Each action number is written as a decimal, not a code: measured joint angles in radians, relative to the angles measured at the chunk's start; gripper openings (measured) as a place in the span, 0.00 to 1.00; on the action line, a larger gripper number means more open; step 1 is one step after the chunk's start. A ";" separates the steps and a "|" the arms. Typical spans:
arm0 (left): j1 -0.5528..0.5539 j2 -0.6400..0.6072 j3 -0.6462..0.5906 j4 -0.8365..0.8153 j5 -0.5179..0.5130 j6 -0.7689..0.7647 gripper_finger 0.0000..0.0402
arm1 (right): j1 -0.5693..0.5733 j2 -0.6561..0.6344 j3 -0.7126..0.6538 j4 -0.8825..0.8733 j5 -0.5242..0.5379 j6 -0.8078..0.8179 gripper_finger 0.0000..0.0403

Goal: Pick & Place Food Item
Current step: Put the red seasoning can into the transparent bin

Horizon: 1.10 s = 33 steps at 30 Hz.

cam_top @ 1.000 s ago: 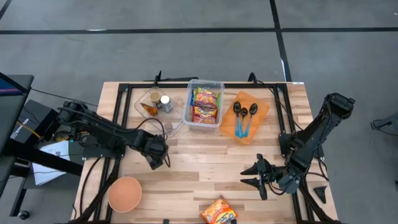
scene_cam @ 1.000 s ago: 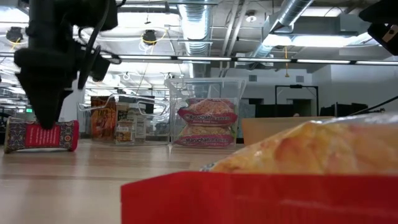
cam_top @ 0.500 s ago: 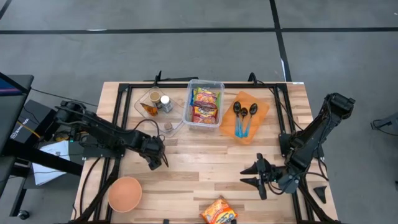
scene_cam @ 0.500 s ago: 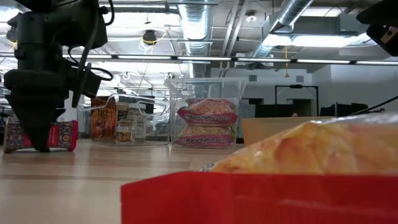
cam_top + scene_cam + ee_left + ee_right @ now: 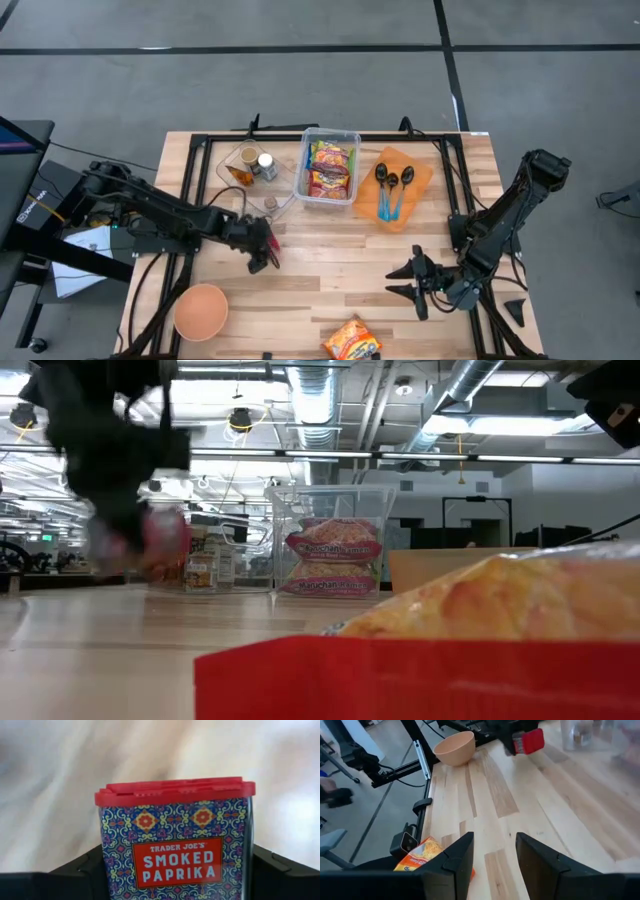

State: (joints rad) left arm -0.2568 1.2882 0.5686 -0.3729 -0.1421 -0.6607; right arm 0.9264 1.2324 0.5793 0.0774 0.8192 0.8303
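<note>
On my wooden table (image 5: 340,270) the left gripper (image 5: 264,250) has just closed its fingers on the smoked paprika tin (image 5: 175,840), which lay on its side on the boards a second ago and now hangs lifted just in front of the spice container (image 5: 250,165). I judge the pick done and the placing next. The right gripper (image 5: 405,280) waits raised at the right, fingers apart, empty.

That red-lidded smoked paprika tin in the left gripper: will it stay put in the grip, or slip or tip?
The patterned smoked paprika tin with the red lid looks rigid, so it probably won't crush. Its glossy printed sides may be slippery between the left gripper fingers. Flat-sided and boxy, it likely won't roll, though set upright on the wooden table it could tip.
</note>
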 joint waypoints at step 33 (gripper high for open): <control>-0.120 0.234 0.118 0.916 0.461 0.179 0.75 | -0.395 0.532 0.682 -0.007 -0.507 -0.847 0.76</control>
State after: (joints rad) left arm -0.3764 1.5227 0.6866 0.5426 0.3189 -0.4816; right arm 0.5318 1.7641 1.2614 0.0705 0.3117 -0.0170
